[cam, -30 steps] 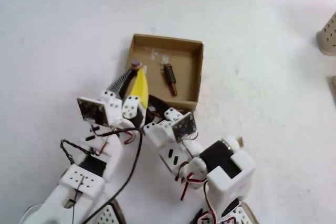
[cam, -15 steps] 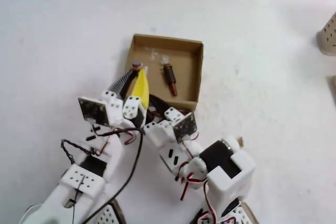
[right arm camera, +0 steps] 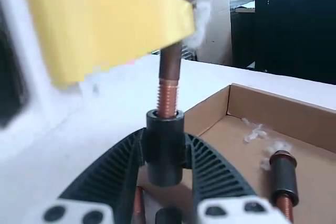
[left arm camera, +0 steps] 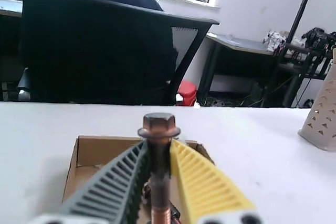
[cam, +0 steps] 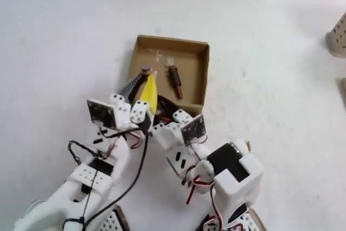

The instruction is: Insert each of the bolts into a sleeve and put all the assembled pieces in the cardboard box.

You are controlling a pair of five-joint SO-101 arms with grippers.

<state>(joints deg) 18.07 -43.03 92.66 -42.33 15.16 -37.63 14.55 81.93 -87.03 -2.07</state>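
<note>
My left gripper [cam: 146, 78], with one grey and one yellow finger, is shut on a copper bolt [left arm camera: 158, 125], which it holds upright by the shank over the near left corner of the cardboard box [cam: 201, 74]. My right gripper [right arm camera: 164, 141] sits just under it, shut on a black sleeve [right arm camera: 164, 153]. The bolt's threaded end [right arm camera: 168, 98] enters the top of that sleeve. One assembled bolt and sleeve [cam: 174, 81] lies inside the box, also seen from the right wrist as the assembled piece [right arm camera: 282, 178].
A beige perforated holder [cam: 338, 35] stands at the table's right edge. The two arms crowd together at the box's near side. White table spreads to the left and far side. A black office chair [left arm camera: 100, 51] stands beyond the table.
My left gripper has carried the bolt a little to the right, over the box's near left corner. The right arm has shifted slightly with it.
</note>
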